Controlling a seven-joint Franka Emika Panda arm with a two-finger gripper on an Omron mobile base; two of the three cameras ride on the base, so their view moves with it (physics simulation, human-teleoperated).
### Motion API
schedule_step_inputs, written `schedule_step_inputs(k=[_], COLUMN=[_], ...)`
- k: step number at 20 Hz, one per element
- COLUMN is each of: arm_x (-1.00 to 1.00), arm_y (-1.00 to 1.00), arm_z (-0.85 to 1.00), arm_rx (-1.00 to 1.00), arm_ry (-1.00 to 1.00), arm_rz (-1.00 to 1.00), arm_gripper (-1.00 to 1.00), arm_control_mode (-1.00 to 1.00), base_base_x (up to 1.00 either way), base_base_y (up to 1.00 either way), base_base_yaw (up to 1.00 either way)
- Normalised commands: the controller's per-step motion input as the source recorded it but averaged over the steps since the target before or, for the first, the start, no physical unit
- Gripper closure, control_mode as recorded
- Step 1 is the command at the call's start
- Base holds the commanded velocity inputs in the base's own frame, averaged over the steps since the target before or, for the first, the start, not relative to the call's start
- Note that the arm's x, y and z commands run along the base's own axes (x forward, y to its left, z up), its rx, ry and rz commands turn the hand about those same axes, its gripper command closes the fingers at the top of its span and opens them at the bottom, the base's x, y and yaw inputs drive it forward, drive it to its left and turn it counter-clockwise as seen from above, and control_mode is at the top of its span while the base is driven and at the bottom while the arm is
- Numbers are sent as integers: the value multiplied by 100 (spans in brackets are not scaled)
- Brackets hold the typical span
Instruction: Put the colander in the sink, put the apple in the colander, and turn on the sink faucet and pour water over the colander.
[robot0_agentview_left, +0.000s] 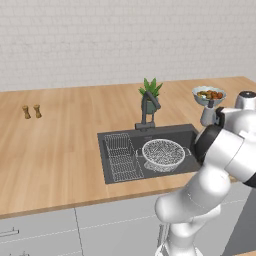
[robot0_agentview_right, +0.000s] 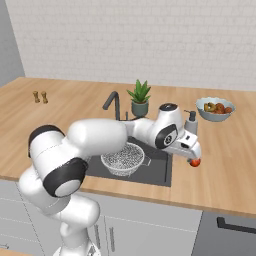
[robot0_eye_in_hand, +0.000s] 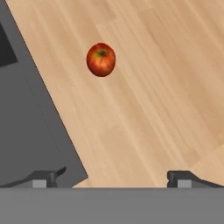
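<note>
Left base view shows the wooden table (robot0_agentview_left: 55, 150) with the sink (robot0_agentview_left: 114, 172) set into it, the colander (robot0_agentview_left: 163, 153) sitting inside beside a wire rack (robot0_agentview_left: 121, 156). Over the table right of the sink, the gripper (robot0_eye_in_hand: 116, 177) hangs with fingers (robot0_eye_in_hand: 47, 177) spread wide, the apple (robot0_eye_in_hand: 101, 59) lying loose below.

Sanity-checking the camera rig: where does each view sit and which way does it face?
Left base view: behind-left of the arm, facing the sink and colander; white arm lower right.
Right base view: behind-right, same counter; arm from lower left, gripper by the apple.
Hand view: on the hand, facing down at the apple; fingertips at bottom.
Shared: both base views show sink, colander, faucet.
</note>
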Motion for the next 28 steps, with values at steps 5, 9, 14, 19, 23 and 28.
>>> schedule_step_inputs(k=[5,9,14,19,23,28], arm_x=[1,8,34,38,16,1], arm_y=[0,0,0,-5,-22,-26], arm_z=[-18,-22,-10,-9,-10,-16], arm_rx=[0,0,0,1,1,0], arm_ry=[-1,-1,0,0,0,0], arm_rz=[0,0,0,0,0,0], arm_gripper=[-100,-100,-100,-100,-100,-100], arm_control_mode=[-100,-100,-100,-100,-100,-100], base_base_x=[0,0,0,0,0,0], base_base_y=[0,0,0,0,0,0], base_base_yaw=[0,0,0,0,0,0])
